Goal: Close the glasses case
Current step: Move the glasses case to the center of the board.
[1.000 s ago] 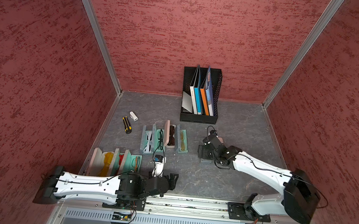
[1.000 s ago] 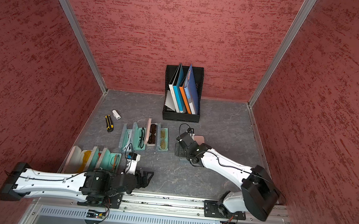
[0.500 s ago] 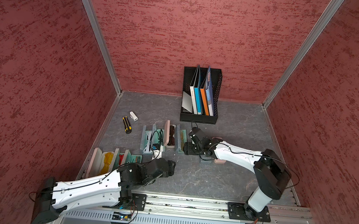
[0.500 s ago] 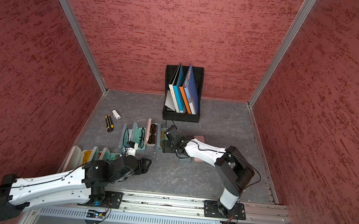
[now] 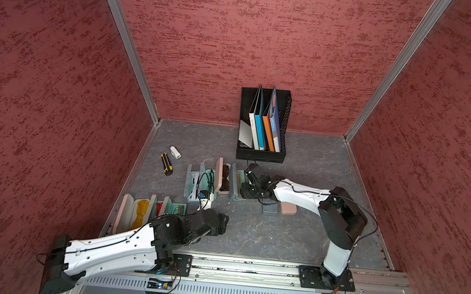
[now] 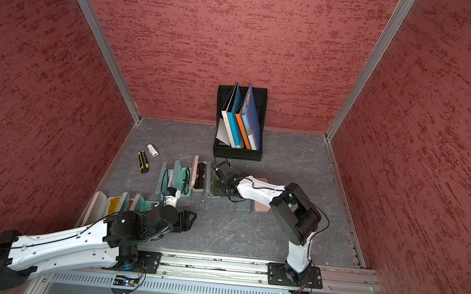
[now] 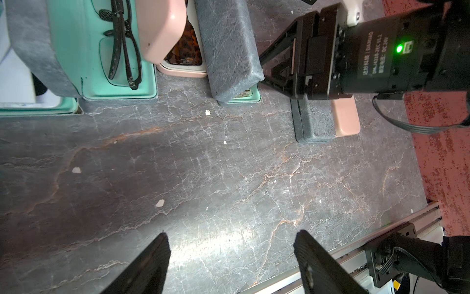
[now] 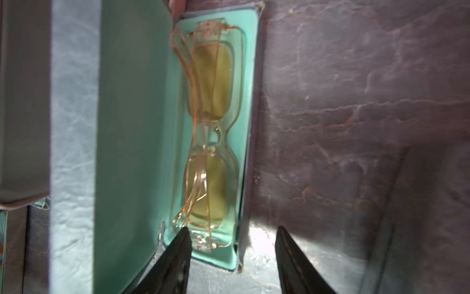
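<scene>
Grey glasses case [image 8: 132,127], open, lid raised, just in front of the file rack [image 5: 259,155]; yellow glasses [image 8: 208,142] inside. Right tool [image 8: 232,229] parted astride its end, holding nothing; left tool [image 7: 232,233] parted, empty. Risk: tool snagging the tray rim drags the case instead of folding the lid.

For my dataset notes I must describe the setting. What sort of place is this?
Most likely a robot test booth, not a home or shop: red panel walls in aluminium posts enclose a table, two arms sit on a rail, and open glasses cases lie in rows.
</scene>
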`<act>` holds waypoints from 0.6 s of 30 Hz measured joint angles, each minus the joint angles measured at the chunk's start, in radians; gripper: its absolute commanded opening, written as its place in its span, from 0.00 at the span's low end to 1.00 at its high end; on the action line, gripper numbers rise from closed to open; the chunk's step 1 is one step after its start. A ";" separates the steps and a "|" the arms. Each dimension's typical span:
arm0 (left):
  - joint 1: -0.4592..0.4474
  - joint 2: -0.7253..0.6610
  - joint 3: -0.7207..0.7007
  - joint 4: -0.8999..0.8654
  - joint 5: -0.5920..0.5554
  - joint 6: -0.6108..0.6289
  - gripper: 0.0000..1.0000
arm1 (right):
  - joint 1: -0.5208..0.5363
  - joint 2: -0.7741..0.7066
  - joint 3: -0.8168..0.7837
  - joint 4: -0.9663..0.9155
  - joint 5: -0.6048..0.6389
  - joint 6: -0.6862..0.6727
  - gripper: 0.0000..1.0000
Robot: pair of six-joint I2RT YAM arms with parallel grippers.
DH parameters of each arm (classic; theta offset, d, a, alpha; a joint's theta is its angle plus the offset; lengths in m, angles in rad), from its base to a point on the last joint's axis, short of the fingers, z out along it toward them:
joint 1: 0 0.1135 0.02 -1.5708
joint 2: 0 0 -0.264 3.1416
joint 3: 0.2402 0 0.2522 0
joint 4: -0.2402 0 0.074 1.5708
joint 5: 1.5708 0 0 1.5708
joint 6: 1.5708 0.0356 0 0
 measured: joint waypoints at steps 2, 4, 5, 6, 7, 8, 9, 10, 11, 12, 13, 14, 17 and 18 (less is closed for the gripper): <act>-0.006 -0.001 0.003 -0.005 -0.001 0.000 0.78 | -0.009 0.001 0.000 0.001 0.000 -0.003 0.50; -0.010 -0.002 0.008 -0.008 -0.002 0.001 0.78 | -0.018 0.011 0.005 0.000 -0.001 -0.006 0.46; -0.011 -0.002 0.010 -0.008 -0.003 0.002 0.78 | -0.021 0.020 0.013 -0.001 -0.002 -0.008 0.43; -0.012 -0.002 0.012 -0.008 -0.004 0.003 0.78 | -0.024 0.033 0.023 0.001 -0.002 -0.010 0.42; -0.013 -0.002 0.014 -0.008 -0.004 0.005 0.78 | -0.026 0.048 0.035 0.001 -0.002 -0.012 0.40; -0.013 -0.002 0.015 -0.008 -0.004 0.008 0.78 | -0.029 0.060 0.045 0.002 -0.003 -0.014 0.39; -0.014 -0.002 0.017 -0.008 -0.004 0.008 0.78 | -0.031 0.075 0.055 0.002 -0.003 -0.016 0.36; -0.016 -0.002 0.019 -0.008 -0.005 0.009 0.78 | -0.031 0.089 0.063 0.002 -0.005 -0.019 0.32; -0.016 -0.001 0.020 -0.008 -0.006 0.010 0.78 | -0.031 0.100 0.068 0.002 -0.006 -0.022 0.27; -0.016 0.002 0.022 -0.008 -0.008 0.012 0.78 | -0.031 0.108 0.071 0.002 -0.006 -0.024 0.22; -0.016 0.005 0.025 -0.010 -0.009 0.014 0.78 | -0.031 0.113 0.071 0.003 -0.008 -0.024 0.20; -0.016 0.009 0.028 -0.012 -0.010 0.016 0.78 | -0.031 0.114 0.071 0.006 -0.010 -0.023 0.20; -0.016 0.018 0.041 -0.015 -0.012 0.019 0.78 | -0.030 0.109 0.059 0.023 -0.010 -0.023 0.18; -0.016 0.019 0.045 -0.015 -0.013 0.023 0.78 | -0.030 0.105 0.045 0.034 -0.011 -0.021 0.17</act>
